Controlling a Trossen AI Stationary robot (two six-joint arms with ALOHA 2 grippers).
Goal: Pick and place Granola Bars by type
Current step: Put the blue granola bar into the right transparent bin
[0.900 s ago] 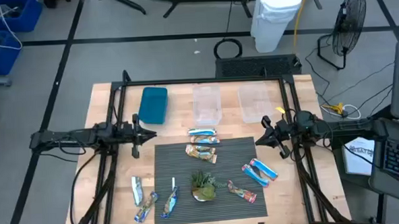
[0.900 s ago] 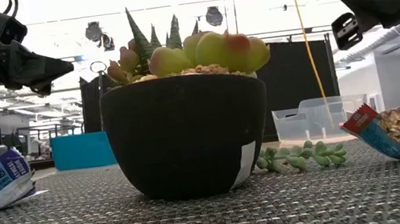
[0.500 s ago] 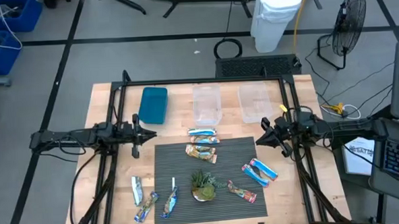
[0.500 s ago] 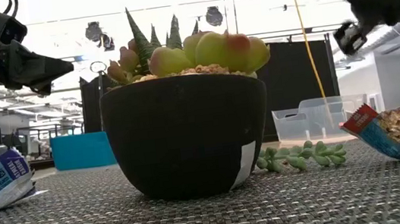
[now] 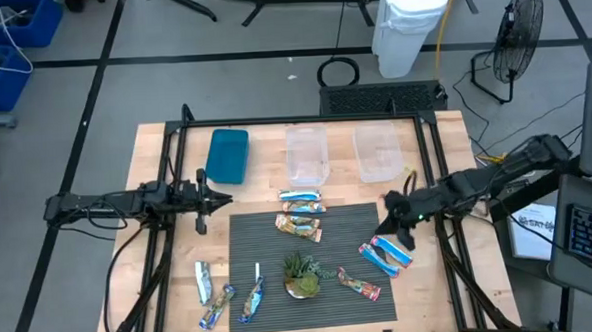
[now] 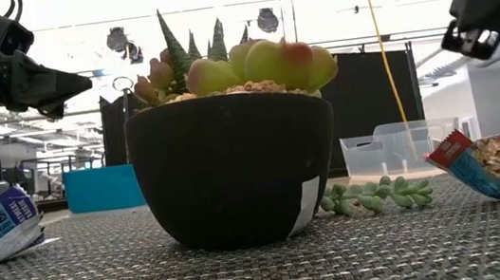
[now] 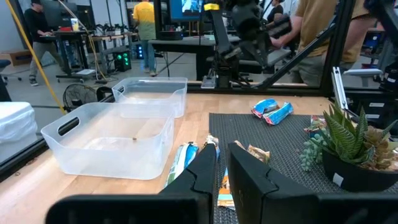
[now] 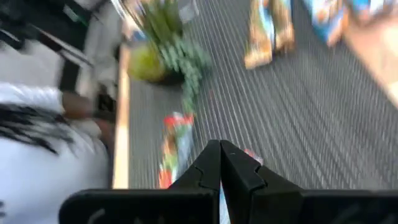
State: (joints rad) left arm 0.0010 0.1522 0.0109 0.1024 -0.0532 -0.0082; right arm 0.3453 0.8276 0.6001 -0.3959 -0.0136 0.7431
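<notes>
Granola bars lie scattered on the table. A silvery-blue one (image 5: 300, 198) sits on the wood and a tan/gold one (image 5: 299, 226) on the grey mat (image 5: 269, 237). A blue-and-red pair (image 5: 385, 254) and a reddish bar (image 5: 358, 283) lie at the mat's right. Three more (image 5: 222, 294) lie near the front left. My right gripper (image 5: 386, 220) (image 8: 219, 144) is shut and tipped downward over the mat's right edge, just beyond the blue-and-red pair, touching nothing. My left gripper (image 5: 220, 199) (image 7: 222, 163) hovers left of the mat, fingers a narrow gap apart.
A potted succulent (image 5: 301, 276) (image 6: 232, 152) stands on the mat's front middle. A teal bin (image 5: 227, 155) and two clear bins (image 5: 306, 154) (image 5: 379, 150) stand along the far side. A thin white stick (image 5: 258, 273) lies on the mat. People are beyond the table (image 7: 323, 31).
My right gripper has swung from the table's right side toward the near edge and over the mat's right edge. It has tipped downward and come close to the blue-and-red pair. The bars have stayed put.
</notes>
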